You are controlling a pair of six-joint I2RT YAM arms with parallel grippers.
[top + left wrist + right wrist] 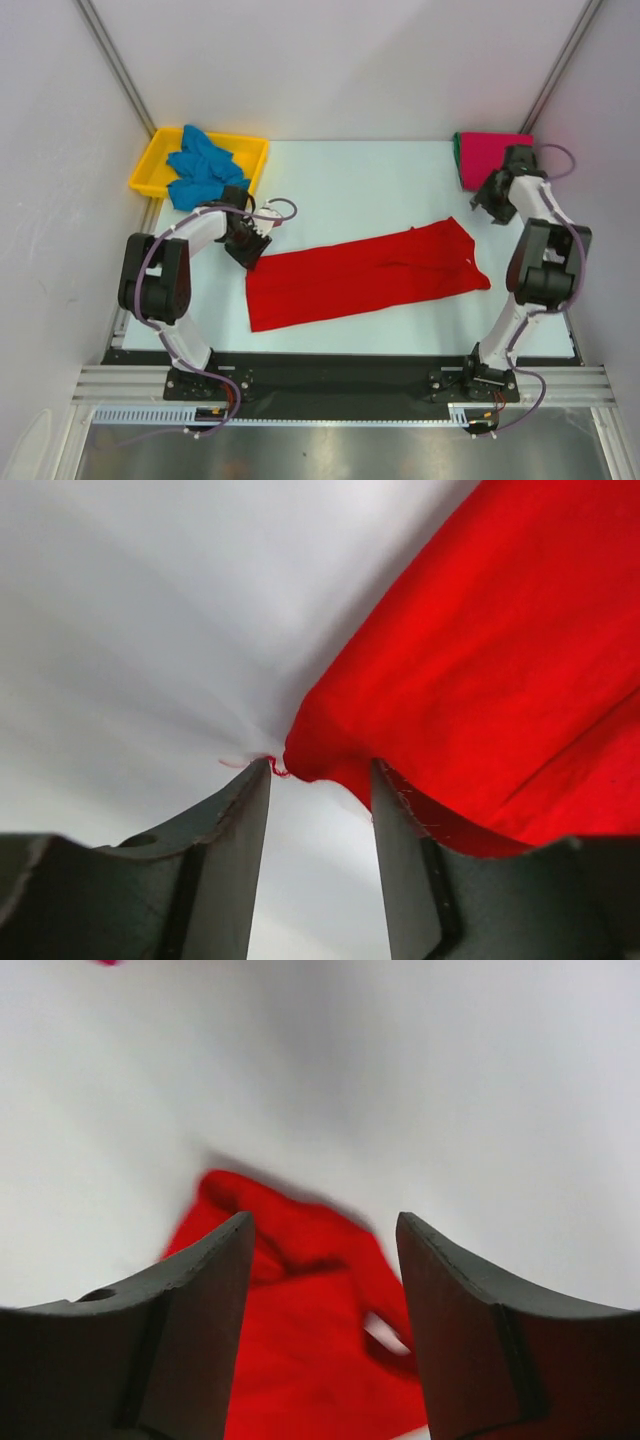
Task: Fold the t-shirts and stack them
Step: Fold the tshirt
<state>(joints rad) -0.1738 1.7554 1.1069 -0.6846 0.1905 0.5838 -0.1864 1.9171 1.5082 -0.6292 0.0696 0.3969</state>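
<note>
Hovering at the left corner of the red t-shirt (370,272), the left gripper (246,246) is open and empty, probably to pinch it; the right gripper (491,205) moves open, empty.

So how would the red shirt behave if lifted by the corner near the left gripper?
Probably floppy: the red shirt lies flat with soft creases, so it would likely drape and sag. Likely light, since it looks like thin cloth. A push would probably bunch it rather than slide it.

The left gripper (321,772) stands parted at a corner of the red t-shirt (480,660) on the white table (150,630).
</note>
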